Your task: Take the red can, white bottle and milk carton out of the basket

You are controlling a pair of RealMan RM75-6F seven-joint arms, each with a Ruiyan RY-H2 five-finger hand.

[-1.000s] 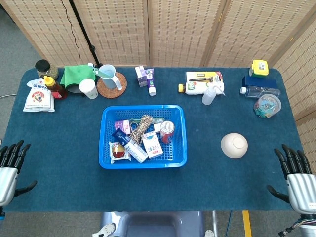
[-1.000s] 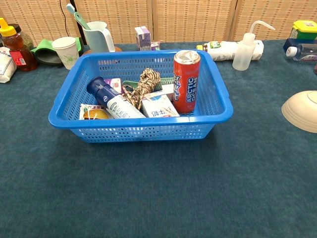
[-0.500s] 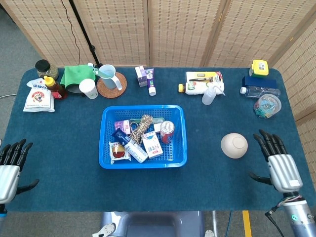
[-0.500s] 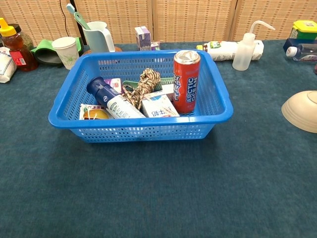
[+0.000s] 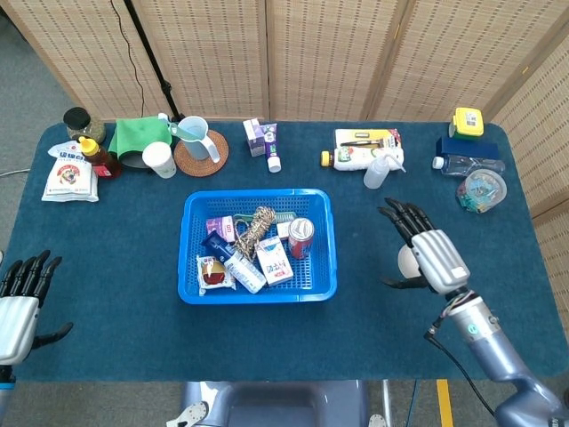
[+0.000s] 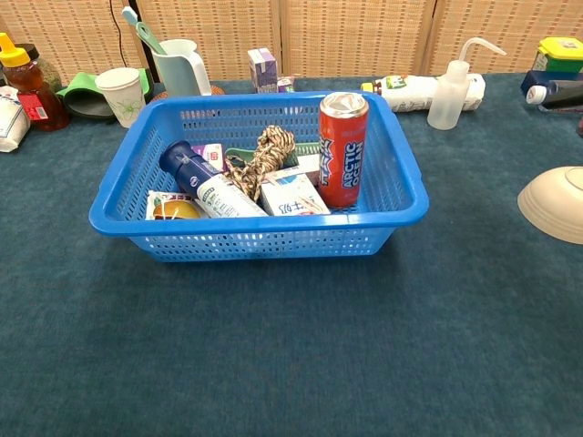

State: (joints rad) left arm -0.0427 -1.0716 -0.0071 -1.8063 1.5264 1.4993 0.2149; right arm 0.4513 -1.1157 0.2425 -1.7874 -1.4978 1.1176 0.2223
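Observation:
The blue basket sits mid-table. Inside it the red can stands upright at the right side. The white bottle with a dark blue cap lies on its side, and the milk carton lies next to it. My right hand hovers open right of the basket, over the cream bowl. My left hand stays open at the table's front left edge. Only my right hand's fingertips show in the chest view, at its right edge.
A rope coil, snack packs and small boxes also lie in the basket. Along the back stand a jug, paper cup, squeeze bottle, honey bottle and boxes. The bowl is at the chest view's right edge.
My right hand has come from the front right corner and moved left and inward, now over the bowl. The left hand and basket contents have stayed put.

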